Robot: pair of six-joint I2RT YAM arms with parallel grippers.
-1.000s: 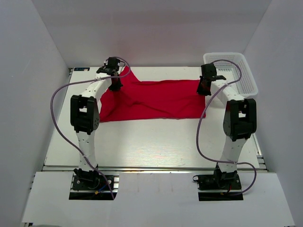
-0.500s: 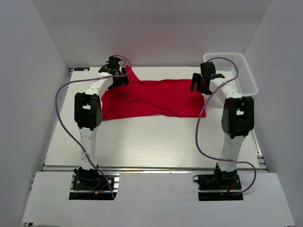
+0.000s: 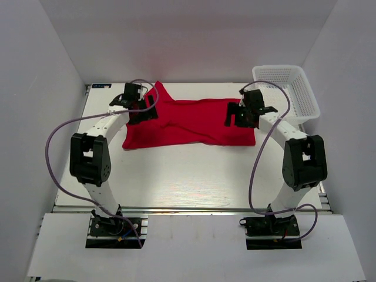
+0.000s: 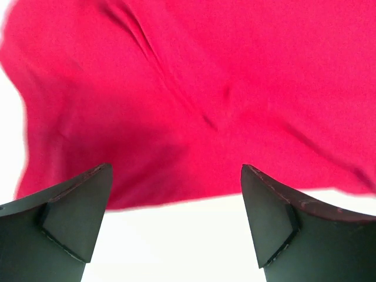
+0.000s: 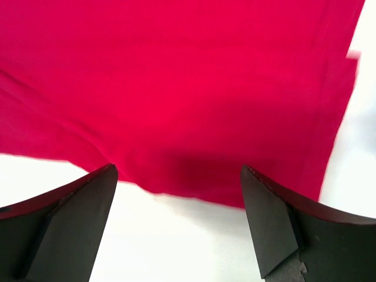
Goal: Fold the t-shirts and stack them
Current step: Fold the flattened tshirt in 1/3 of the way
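Observation:
A plain red t-shirt lies spread across the far half of the white table, with a few creases and one sleeve pointing to the back left. My left gripper hovers over its left part, jaws wide open and empty. In the left wrist view the t-shirt fills the upper frame and its hem runs between my fingers. My right gripper is open over the t-shirt's right part. The right wrist view shows the t-shirt ahead of that gripper, with nothing held.
A white plastic mesh basket stands at the back right corner, beside the right arm. Bare white table runs from the shirt's near hem to the front edge. Grey walls close in the left, right and back.
Both grippers have opened and let go of the shirt's far edge. The shirt has dropped flat. The right gripper has moved left and nearer; the left arm's elbow has swung out left.

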